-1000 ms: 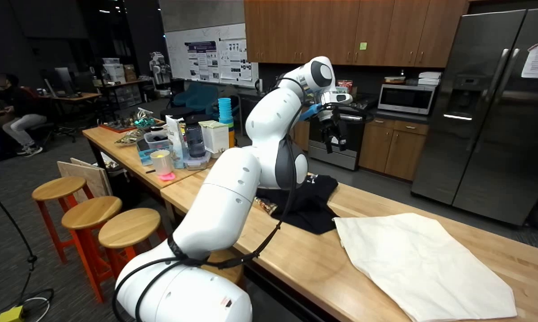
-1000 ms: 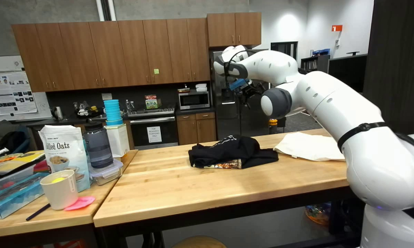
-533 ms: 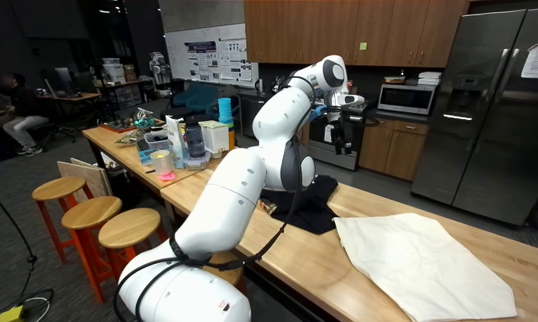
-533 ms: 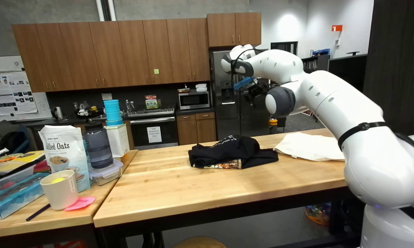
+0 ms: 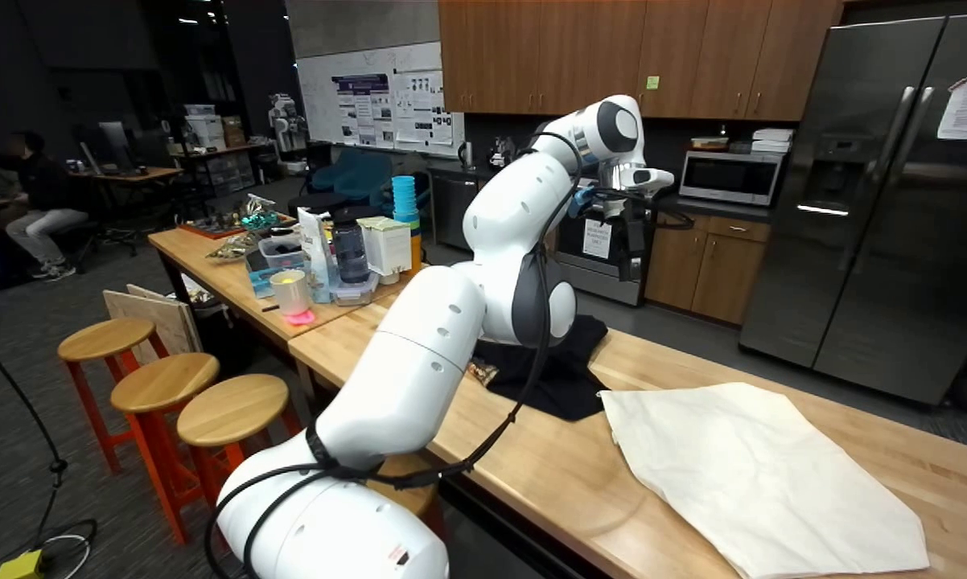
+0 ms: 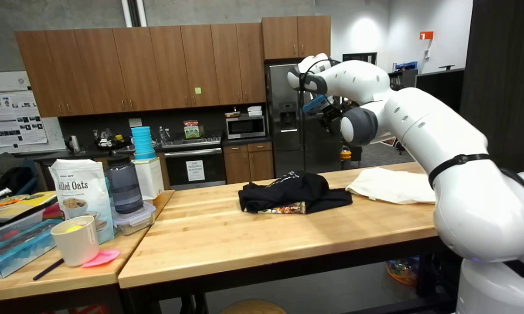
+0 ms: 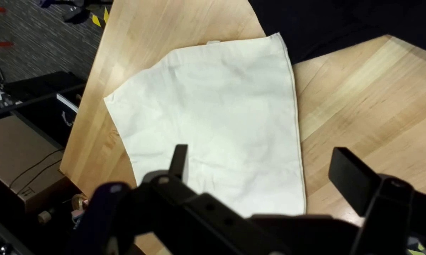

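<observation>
No contact, nothing in grip

Table (image 6: 227,244) is running under all of it. Cream cloth (image 7: 227,113) is lying on top, spread nearly flat, creasing lightly, one corner meeting the black shirt (image 6: 294,192). Shirt is sitting bunched in a heap beside it. Gripper (image 7: 261,170) is hanging well above the table, aiming down at the cloth, jaws standing wide apart, holding and touching nothing. Colorful patch (image 6: 284,208) is peeking out along the shirt's edge; can't tell if it's a print or a separate thing. Progress, my read: cloth is already lying spread, shirt is sitting neither flat nor folded, no grasp is happening.
</observation>
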### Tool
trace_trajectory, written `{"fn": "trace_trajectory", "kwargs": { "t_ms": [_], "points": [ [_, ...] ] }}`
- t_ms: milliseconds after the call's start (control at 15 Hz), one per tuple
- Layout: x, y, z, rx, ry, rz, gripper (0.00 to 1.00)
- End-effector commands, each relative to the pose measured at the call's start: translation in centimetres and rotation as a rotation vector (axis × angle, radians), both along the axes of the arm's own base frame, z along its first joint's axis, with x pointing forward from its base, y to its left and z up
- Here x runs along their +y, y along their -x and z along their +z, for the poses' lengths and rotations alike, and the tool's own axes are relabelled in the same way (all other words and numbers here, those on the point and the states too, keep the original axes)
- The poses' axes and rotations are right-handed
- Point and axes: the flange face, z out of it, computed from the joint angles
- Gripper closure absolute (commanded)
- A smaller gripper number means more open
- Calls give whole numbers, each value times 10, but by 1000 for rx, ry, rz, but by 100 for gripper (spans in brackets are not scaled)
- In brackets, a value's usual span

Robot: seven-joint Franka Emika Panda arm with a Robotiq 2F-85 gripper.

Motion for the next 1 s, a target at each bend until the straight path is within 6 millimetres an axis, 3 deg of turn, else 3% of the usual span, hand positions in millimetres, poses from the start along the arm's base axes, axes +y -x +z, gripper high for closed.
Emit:
{"fn": "trace_trajectory", "kwargs": {
  "t_ms": [0, 133, 333, 600, 933],
  "points": [
    [-11, 4, 14, -39, -60, -12, 0],
    [-6, -4, 14, -70, -90, 82, 0],
    [33, -19, 9, -97, -113, 255, 0],
    [135, -22, -1, -85, -162, 474, 0],
    [295, 6, -10, -76, -246, 750, 0]
  ]
}}
